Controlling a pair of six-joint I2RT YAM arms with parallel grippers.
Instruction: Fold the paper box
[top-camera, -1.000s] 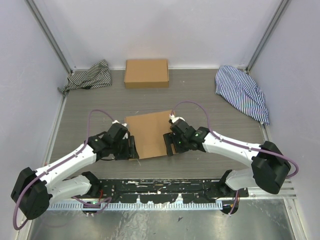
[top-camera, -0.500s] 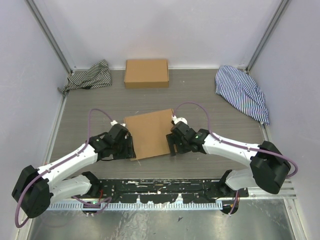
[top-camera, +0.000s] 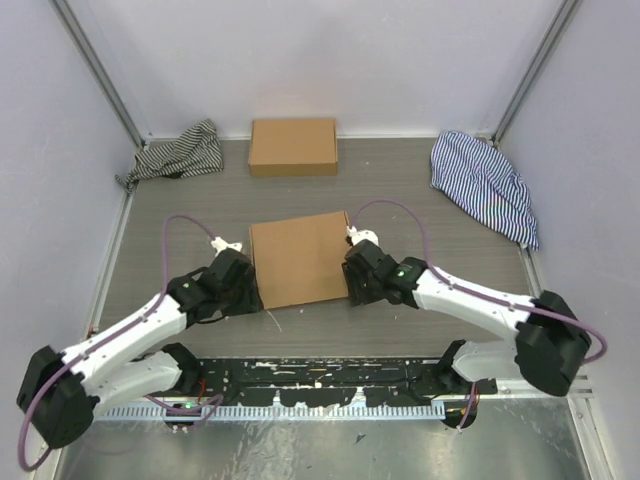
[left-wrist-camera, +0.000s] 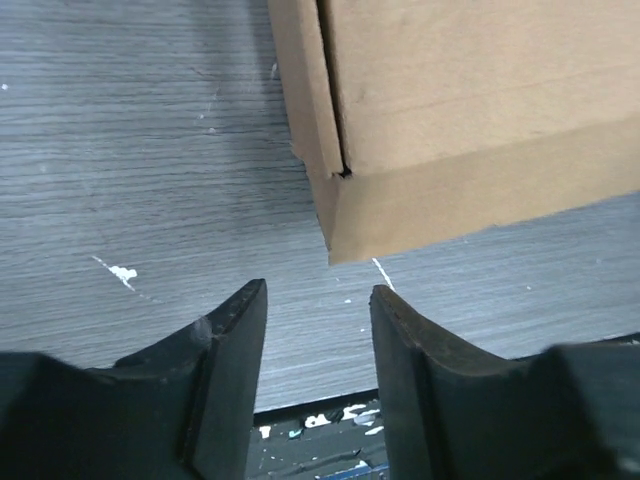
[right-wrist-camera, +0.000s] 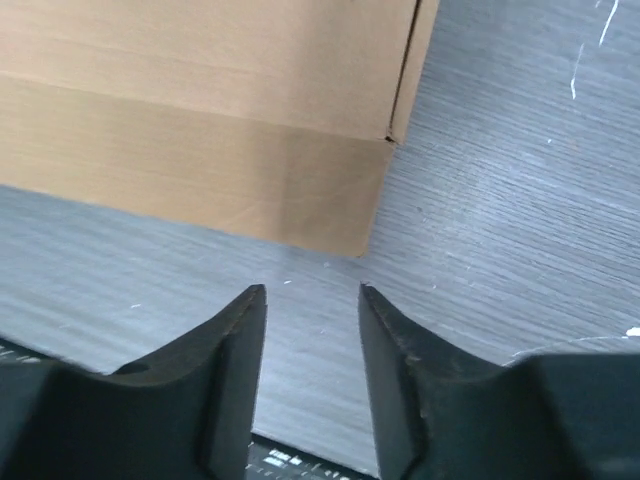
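Now, from above, the paper box (top-camera: 300, 260) sits closed at mid-table — both arms have drawn back from its near corners. Left wrist: left gripper (left-wrist-camera: 318, 295) spread, empty, a box corner just ahead. Right wrist: right gripper (right-wrist-camera: 312, 295) likewise spread, empty — folding looks essentially finished.

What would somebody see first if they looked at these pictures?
A brown box sits in the middle of the table. The left tool and right tool are open just short of its near corners, one on each side, holding nothing. A second box lies by the far wall, and striped cloths are crumpled in the far corners: left cloth, right cloth.
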